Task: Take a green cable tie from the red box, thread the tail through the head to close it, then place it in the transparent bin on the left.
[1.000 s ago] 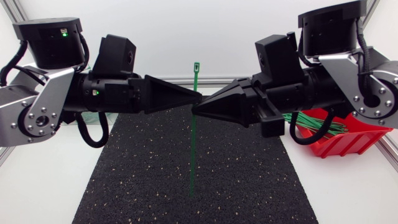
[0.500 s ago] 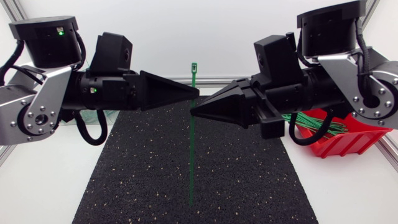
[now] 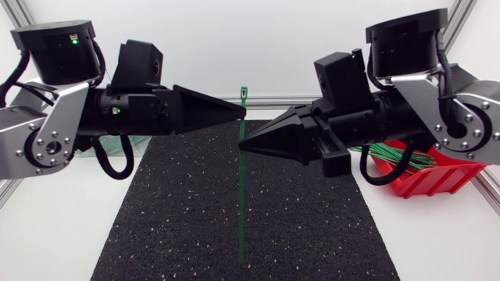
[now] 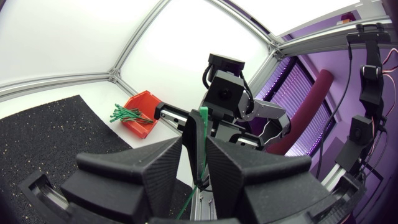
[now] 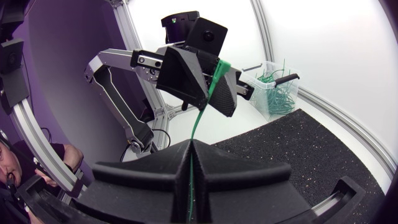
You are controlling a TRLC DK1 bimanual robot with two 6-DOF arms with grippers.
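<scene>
Two claws faced each other, tip near tip, above the black mat on the worktop. My right claw was pressed together on the green cable tie, which stood upright with its head on top. My left claw was slightly spread, with the tie's upper part in the gap. More ties lay in the red box and the transparent bin.
</scene>
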